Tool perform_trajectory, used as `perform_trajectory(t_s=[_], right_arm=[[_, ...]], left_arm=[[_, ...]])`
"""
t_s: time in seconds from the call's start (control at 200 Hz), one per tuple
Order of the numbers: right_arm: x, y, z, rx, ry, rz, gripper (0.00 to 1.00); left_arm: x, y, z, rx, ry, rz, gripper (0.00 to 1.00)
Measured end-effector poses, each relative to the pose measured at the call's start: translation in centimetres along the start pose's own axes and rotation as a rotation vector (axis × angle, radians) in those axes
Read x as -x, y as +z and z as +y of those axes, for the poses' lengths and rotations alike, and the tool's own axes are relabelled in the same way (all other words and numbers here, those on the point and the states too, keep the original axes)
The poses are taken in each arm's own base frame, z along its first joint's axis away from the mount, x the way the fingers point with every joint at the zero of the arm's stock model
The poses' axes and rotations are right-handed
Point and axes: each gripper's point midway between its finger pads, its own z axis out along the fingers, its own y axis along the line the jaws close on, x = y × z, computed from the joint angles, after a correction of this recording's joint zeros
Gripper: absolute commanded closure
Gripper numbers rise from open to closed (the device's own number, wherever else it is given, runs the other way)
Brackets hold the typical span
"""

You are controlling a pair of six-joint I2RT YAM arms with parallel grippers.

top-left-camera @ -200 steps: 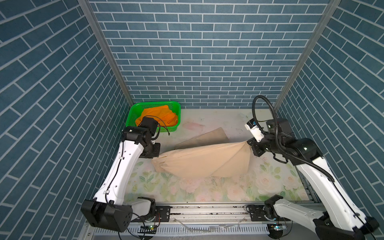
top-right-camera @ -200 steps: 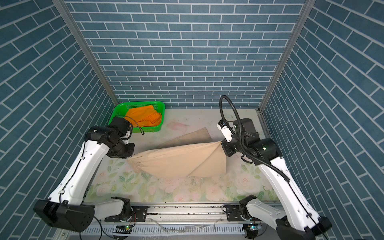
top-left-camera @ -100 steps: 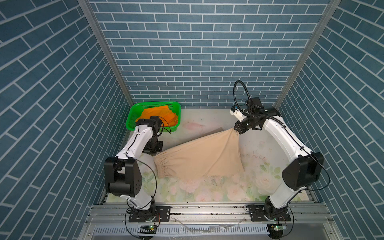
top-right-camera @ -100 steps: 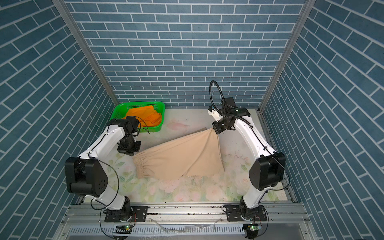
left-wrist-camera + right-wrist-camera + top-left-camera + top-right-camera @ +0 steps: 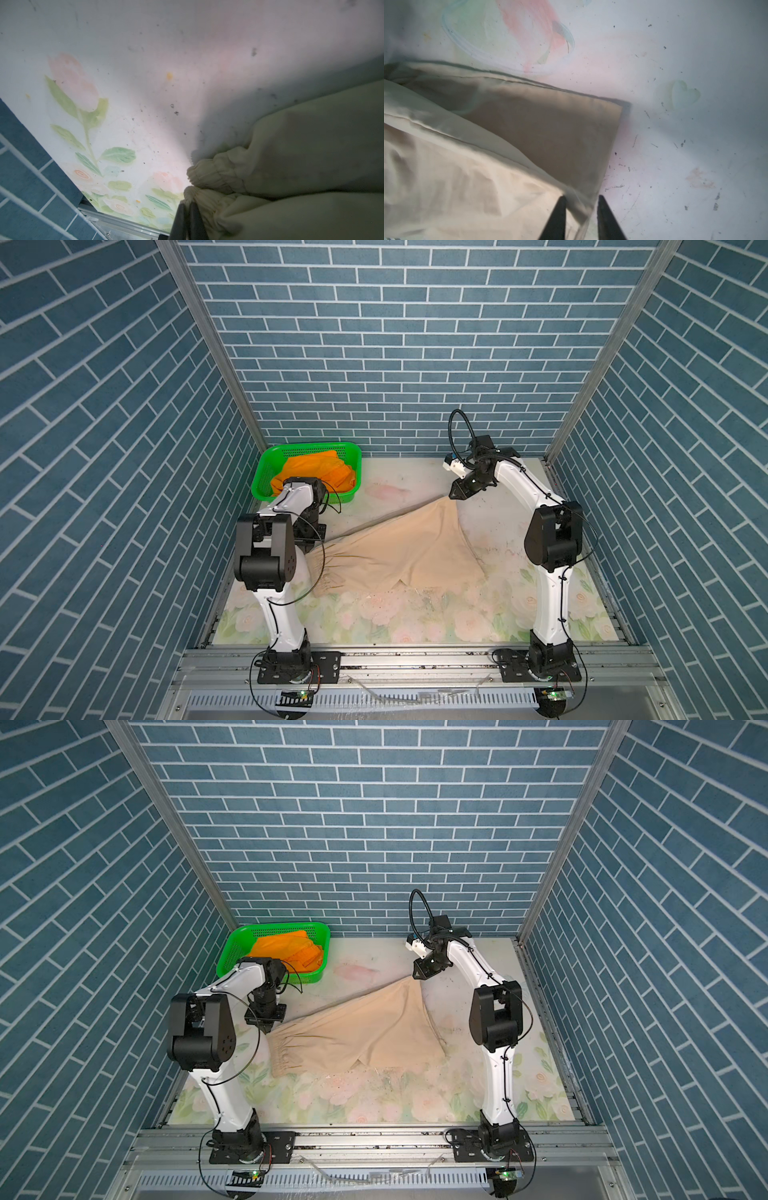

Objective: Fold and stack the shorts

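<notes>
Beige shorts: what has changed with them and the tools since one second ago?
Both arms lowered the beige shorts and laid them on the table. The right tool has opened around the leg corner. The left tool stays shut on the waistband. The orange shorts remain in the green basket.

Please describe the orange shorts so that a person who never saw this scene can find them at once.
Find the far left corner of the flowered table, where a green basket stands. The orange shorts lie bunched inside it. The beige shorts, the only other pair, lie spread out on the table.
</notes>
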Motion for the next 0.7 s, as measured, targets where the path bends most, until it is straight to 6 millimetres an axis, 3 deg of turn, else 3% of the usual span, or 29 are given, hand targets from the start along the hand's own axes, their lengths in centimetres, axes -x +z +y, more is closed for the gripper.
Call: perform_trajectory(t_s=[0.03,0.045,0.09,0.115,0.145,0.225,0.31,0.525,0.62,0.7], right_arm=[[0.1,0.1,-0.2,0.003,0.009,-0.010,0.47],[0.1,0.2,-0.3,0.006,0.021,-0.015,0.46],[0.2,0.4,-0.4,0.017,0.023,-0.030,0.43],[0.3,0.5,-0.4,0.021,0.031,-0.038,0.42],[0.3,0.6,-0.5,0.025,0.040,-0.051,0.39],[-0.2,1.0,-0.7,0.028,0.064,-0.065,0.36],[-1.6,0.6,-0.2,0.031,0.105,-0.067,0.34],[-7.1,-1.7,2.9,0.032,0.236,-0.100,0.31],[-10.2,-0.9,3.9,0.040,0.310,-0.085,0.30],[-12.5,0.9,4.5,0.045,0.352,-0.048,0.31]], left_arm=[[0.1,0.2,0.4,0.011,-0.008,0.003,0.89],[0.1,0.3,0.6,0.016,-0.012,0.003,0.81],[0.2,0.4,1.1,0.026,-0.023,0.003,0.45],[0.3,0.4,1.4,0.034,-0.025,0.001,0.20],[0.4,0.3,1.5,0.035,-0.032,-0.004,0.01],[0.7,-0.2,1.7,0.028,-0.046,-0.034,0.00],[1.0,-1.9,1.5,-0.016,-0.059,-0.104,0.00],[0.5,-10.4,2.1,-0.151,-0.140,-0.431,0.00],[-1.0,-12.8,2.6,-0.206,-0.190,-0.552,0.00],[-2.2,-13.1,2.0,-0.267,-0.213,-0.598,0.00]])
